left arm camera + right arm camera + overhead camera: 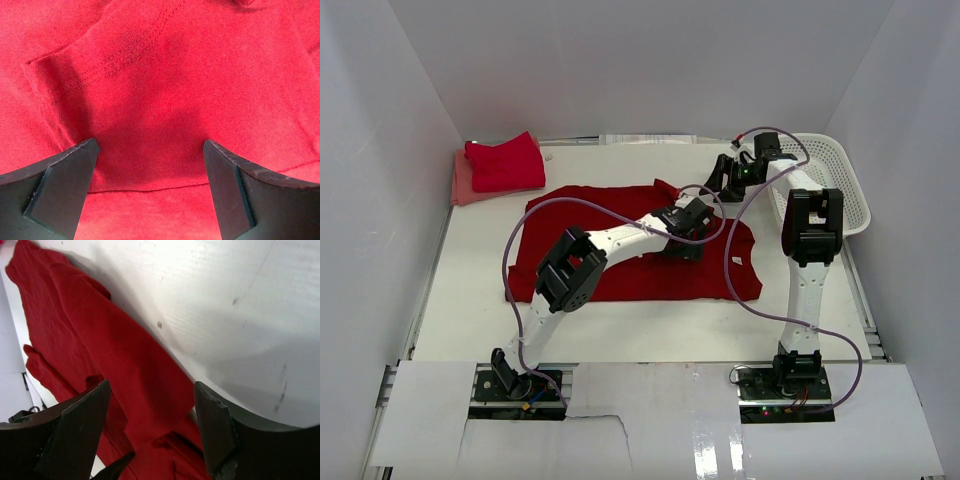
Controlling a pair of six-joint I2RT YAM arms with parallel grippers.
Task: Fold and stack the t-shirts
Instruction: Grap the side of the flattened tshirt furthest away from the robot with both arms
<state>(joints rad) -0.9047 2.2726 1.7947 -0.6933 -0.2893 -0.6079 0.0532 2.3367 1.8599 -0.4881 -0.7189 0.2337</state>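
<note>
White matte table (470, 330) w/ plain white walls on three sides is seen from above; one deep red t-shirt (630, 280) is laid flat across its middle. L gripper (150, 147) is held low over the shirt's right-centre, jaws spread wide; nothing is pinched, only red knit is seen betw. the dark, flat-faced fingers (65, 185); whether the tips touch the cloth can't be told. R gripper (150, 387) is poised at the shirt's far right edge, jaws also spread, nothing held; red cloth and bare tabletop are seen below it. Cloth is soft jersey, lightly wrinkled, w/ a double-stitched hem shown in the left wrist view. Shirt's long axis is laid left-right, approx. parallel to the near table edge; which end is the neck can't be made out. A folded red t-shirt (505, 165) is stacked on a salmon-pink one (460, 188) at the far left corner. White plastic lattice basket (845, 185), rounded-rect., is set at the far right.
</note>
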